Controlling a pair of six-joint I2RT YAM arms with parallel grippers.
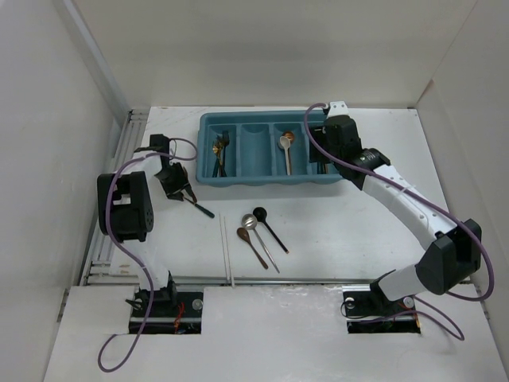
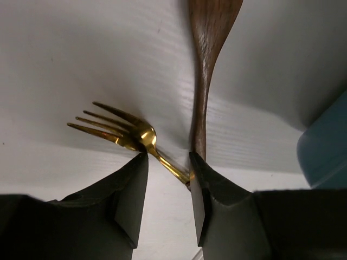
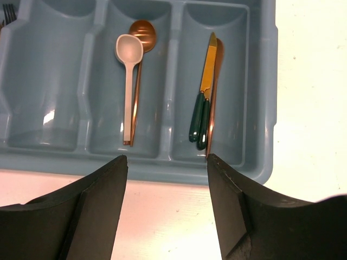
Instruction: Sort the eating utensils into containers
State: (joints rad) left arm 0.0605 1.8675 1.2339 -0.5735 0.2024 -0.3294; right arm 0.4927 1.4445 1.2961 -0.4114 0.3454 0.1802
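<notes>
- Top view: the tray [image 1: 270, 182] lies along the far edge, mid-bench, with forks [image 1: 220, 155] in its left-end slot. The left gripper [image 1: 180, 189] is low near the left edge. Three loose spoons [image 1: 258, 231] and two chopsticks [image 1: 227, 253] lie mid-bench towards the near edge. The right gripper [image 1: 322, 151] hangs over the tray's right end.
- Left wrist view: the jaws stand apart, straddling the neck of a gold fork [image 2: 116, 129] that runs in against one finger [image 2: 200, 189]. A brown wooden handle [image 2: 209, 65] ends at that same finger. For a clean pick I'd centre on the fork alone before closing (the wooden piece could well come along). Only this view shows the fork; from above just a dark handle [image 1: 200, 209] pokes out.
- Right wrist view: the jaws are wide apart, nothing between them, above the tray's near wall. Only here is the sorting legible: a cream spoon [image 3: 129, 81] and a copper spoon [image 3: 142, 32] share one slot, and green-handled knives [image 3: 201, 108] fill the next.
</notes>
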